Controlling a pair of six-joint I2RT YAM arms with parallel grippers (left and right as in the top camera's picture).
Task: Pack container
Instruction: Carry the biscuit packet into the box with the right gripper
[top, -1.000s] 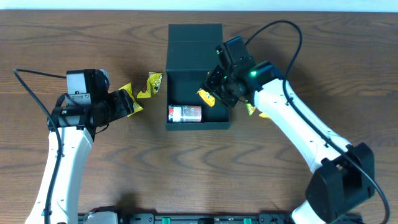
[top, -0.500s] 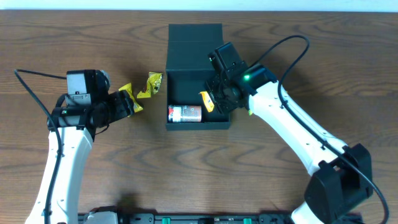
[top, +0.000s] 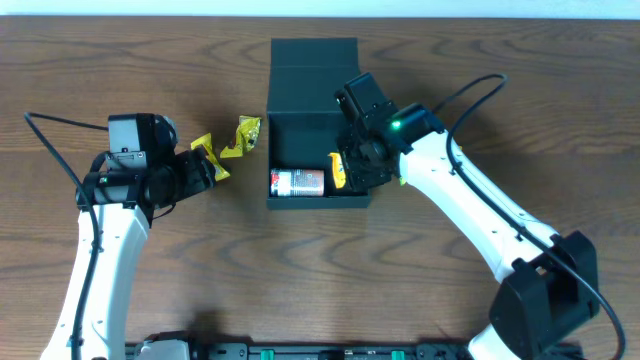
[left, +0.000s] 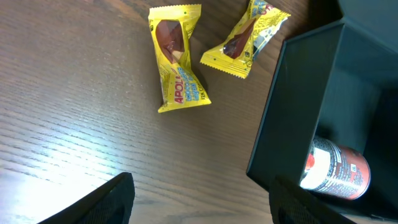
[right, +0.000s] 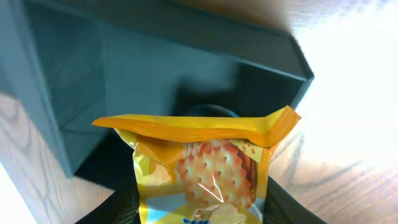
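The dark teal container (top: 285, 125) stands open at the table's middle, its flap lid (top: 313, 52) laid back. A red and white can (top: 297, 182) lies inside it and also shows in the left wrist view (left: 339, 171). My right gripper (top: 345, 172) is shut on a yellow cracker packet (right: 202, 162) and holds it over the container's right part (right: 68, 74). My left gripper (top: 205, 168) is open and empty, left of the container (left: 298, 106). Two yellow snack packets (left: 176, 59) (left: 246, 36) lie on the table ahead of it.
Another yellow-green packet (top: 403, 178) peeks out on the table under the right arm, just right of the container. The wooden table (top: 300, 280) extends on all sides.
My right gripper has carried the cracker packet slightly right and down, still at the container's right part. The left arm has stayed still.
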